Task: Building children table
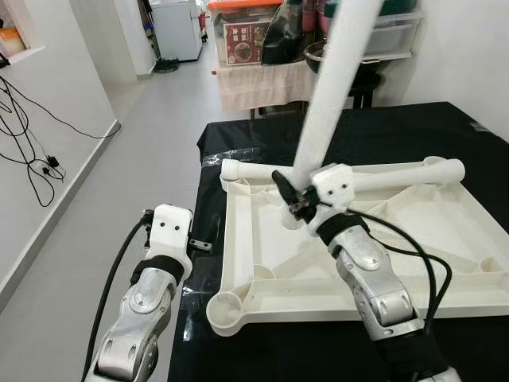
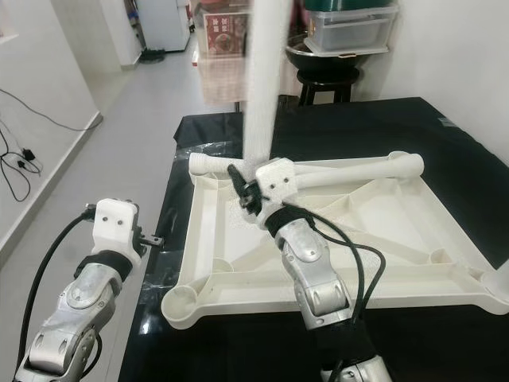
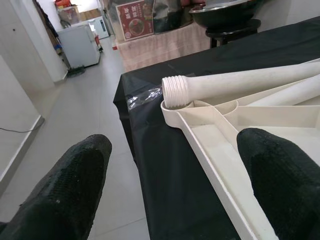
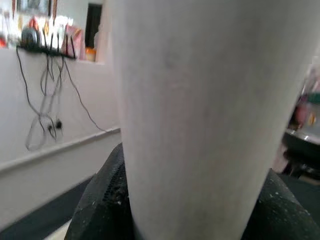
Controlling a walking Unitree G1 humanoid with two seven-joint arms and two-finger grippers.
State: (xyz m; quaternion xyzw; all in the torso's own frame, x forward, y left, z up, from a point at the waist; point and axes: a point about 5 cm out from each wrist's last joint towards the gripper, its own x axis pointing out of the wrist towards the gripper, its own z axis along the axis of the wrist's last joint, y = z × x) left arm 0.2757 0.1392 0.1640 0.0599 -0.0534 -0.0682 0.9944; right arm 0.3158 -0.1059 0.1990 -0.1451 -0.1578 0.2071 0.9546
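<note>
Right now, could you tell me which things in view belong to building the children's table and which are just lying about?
Part of the job:
- upturned tabletop
- upright leg held in the right gripper
- leg lying on the tabletop
- left gripper, open, off the table's edge

Lying about:
- black cloth
- wall cables
- storage boxes

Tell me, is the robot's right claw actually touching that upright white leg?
Touching. The right wrist view shows the leg pressed between the right gripper's black fingers, with no gap.
</note>
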